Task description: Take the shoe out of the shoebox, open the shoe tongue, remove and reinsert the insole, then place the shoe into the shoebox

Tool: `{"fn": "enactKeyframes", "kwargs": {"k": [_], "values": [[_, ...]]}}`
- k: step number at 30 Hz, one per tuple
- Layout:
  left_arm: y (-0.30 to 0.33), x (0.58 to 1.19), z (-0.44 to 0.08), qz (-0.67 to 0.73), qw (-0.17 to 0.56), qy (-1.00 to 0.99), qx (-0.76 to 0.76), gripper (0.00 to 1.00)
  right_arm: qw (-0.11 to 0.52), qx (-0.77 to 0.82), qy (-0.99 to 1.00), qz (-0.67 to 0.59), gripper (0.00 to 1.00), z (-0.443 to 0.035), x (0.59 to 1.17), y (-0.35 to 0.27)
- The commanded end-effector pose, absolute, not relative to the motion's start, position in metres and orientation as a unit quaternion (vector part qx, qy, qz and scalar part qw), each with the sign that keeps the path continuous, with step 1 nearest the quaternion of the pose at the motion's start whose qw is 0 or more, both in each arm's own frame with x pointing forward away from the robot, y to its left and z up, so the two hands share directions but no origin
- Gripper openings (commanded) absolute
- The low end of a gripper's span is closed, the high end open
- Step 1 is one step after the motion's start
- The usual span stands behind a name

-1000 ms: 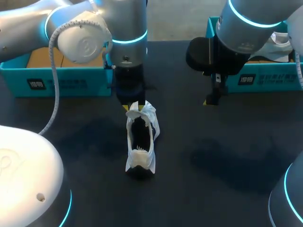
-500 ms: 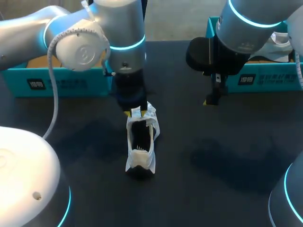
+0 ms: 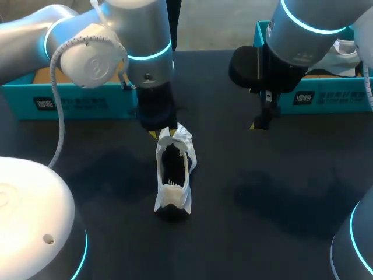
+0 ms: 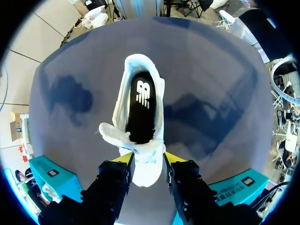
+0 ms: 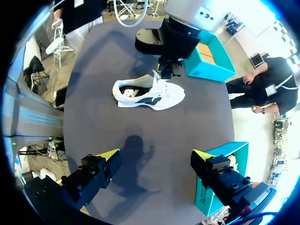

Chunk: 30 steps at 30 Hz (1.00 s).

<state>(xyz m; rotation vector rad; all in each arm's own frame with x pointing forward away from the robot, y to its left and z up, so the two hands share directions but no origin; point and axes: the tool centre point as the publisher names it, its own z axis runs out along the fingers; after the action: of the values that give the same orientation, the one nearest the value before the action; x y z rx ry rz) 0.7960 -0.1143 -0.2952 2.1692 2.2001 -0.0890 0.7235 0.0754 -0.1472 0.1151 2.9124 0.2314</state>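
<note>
nearest in the head view, the dark matte counter (image 3: 274, 221) carries the shoe (image 3: 173, 178), a white low trainer with a soft, cloth-like upper. it stands on its sole near the middle, heel toward the near edge, toe pointing away. from above its mouth is only a dark gap. the left wrist view looks straight in and shows the black insole (image 4: 142, 101) lying flat inside, with a white printed logo at the heel end. the tongue (image 4: 112, 134) is pulled out of the opening and flops crumpled to one side. only the right wrist view shows the shoe's flank, with a dark emblem (image 5: 151, 100) on it.

at the toe end hangs the left claw (image 4: 149, 159); whether it grips the shoe i cannot tell. the right claw (image 5: 155, 154) hovers spread wide over bare counter, well apart from the shoe, holding nothing.

at the far edge stand two teal boxes, rigid and rectangular. the left shoebox (image 3: 76, 104) has a brown inside and a small label (image 3: 44, 104) on its front, too small to read. the right shoebox (image 3: 335, 99) bears a like label and has something white in it.
</note>
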Motion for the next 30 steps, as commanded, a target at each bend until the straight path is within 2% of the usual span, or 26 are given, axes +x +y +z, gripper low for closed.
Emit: {"fn": "enactKeyframes", "kwargs": {"k": [1, 13, 30], "values": [[-0.11, 0.795, -0.296, -0.027, 0.029, 0.712, 0.701, 0.4, 0.108, 0.039, 0.99, 0.078, 1.0, -0.148, 0.725, 0.076], [-0.109, 0.8, -0.321, -0.032, 0.028, 0.726, 0.687, 0.4, 0.108, 0.039, 0.99, 0.078, 1.0, -0.148, 0.725, 0.076], [-0.122, 0.789, -0.316, -0.057, 0.043, 0.74, 0.669, 0.37, 0.108, 0.039, 0.99, 0.078, 1.0, -0.148, 0.725, 0.076]]}}
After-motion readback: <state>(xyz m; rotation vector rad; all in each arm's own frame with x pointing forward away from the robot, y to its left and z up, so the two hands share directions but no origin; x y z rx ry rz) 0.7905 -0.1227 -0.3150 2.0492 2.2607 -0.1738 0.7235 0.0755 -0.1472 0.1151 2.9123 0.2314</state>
